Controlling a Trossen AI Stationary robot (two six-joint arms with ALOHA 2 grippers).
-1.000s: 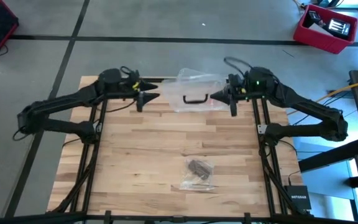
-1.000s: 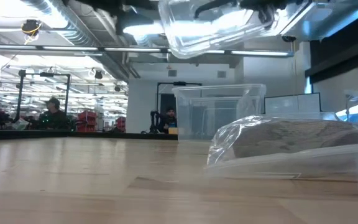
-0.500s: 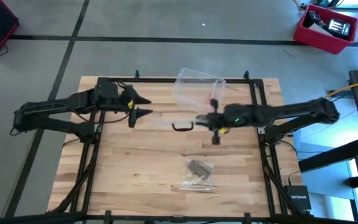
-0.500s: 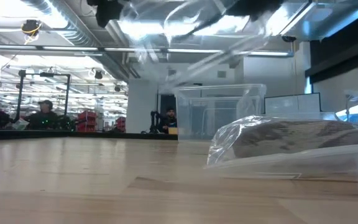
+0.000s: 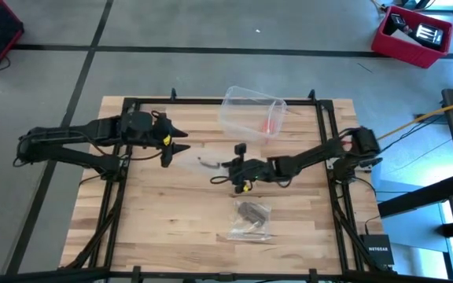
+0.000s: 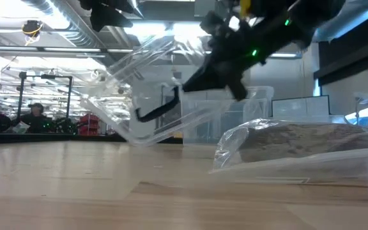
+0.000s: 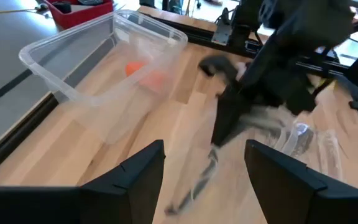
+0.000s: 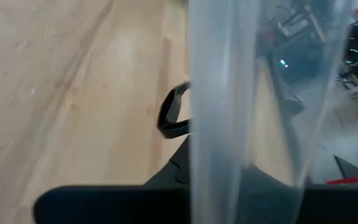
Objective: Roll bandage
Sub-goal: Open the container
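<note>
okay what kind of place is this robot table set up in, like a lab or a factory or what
Probably a large open workshop or robotics lab. The low view shows exposed ceiling ducts and long light strips, with a person at a workstation among equipment racks far behind. From above, the wooden table stands on a grey concrete floor.

My table point(image 5: 163, 212) is a light butcher-block wooden top with a black frame along its edges. On it at the far edge stands a clear plastic box point(image 5: 250, 112) with something orange inside. Near the front, a small clear plastic bag point(image 5: 248, 222) lies flat, with the dark brown bandage point(image 5: 251, 211) rolled up inside it.
</note>
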